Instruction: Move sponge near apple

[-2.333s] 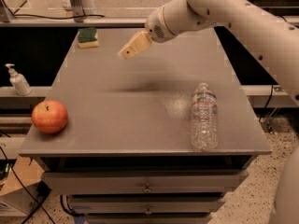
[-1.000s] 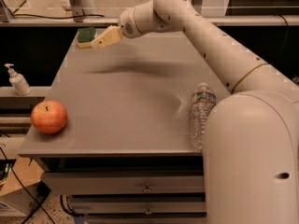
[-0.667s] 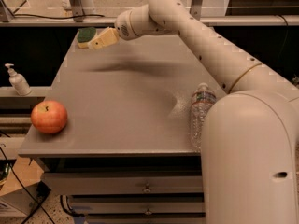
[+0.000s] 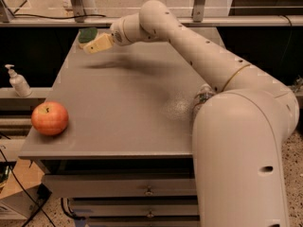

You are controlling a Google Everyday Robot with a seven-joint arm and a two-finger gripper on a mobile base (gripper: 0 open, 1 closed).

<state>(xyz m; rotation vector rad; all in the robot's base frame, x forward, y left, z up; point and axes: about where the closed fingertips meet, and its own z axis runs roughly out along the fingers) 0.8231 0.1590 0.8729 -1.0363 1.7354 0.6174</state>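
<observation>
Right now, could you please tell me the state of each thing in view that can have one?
sponge: flat on the table's far left corner, green side up.
apple: stem up, at the near left edge, apart from the sponge.
tool: reaching beside the sponge; contact unclear.
bottle: mostly hidden behind the arm.
pump bottle: upright, left of the table.
drawers: shut.

No legible text, labels, numbers. Jaws at table's (image 4: 123, 108) far-left corner.
</observation>
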